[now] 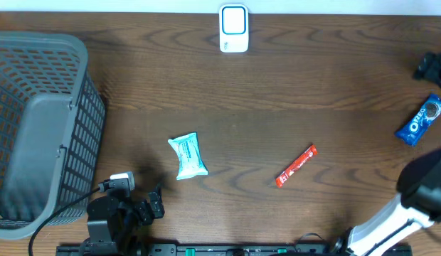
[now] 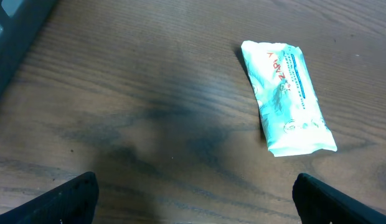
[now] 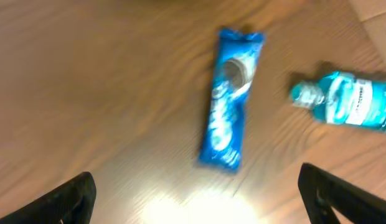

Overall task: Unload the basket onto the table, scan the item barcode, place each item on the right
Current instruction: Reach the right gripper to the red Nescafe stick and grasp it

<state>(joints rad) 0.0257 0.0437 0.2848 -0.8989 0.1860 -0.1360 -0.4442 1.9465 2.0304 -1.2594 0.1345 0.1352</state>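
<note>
Both claws are spread wide and pinch nothing. The left claw point(image 2: 194, 176) hangs over bare counter point(image 1: 291, 92), with the teal packet point(image 2: 286, 96) lying flat ahead and to its right. The right claw point(image 3: 197, 171) hovers by the Oreo pack point(image 3: 230, 124), which lies flat on the counter's right side near a blue bottle point(image 3: 348, 102). A red stick point(image 1: 296, 166) lies mid-counter, well apart from the scanner point(image 1: 234, 28) at the far edge. 1 basket point(image 1: 92, 121) stands at left.

3 pkts point(image 1: 187, 156) point(image 1: 296, 166) point(image 1: 422, 121), 1 basket point(image 1: 43, 39), 1 scanner point(image 1: 234, 28), 1 bottle point(image 3: 348, 102).
</note>
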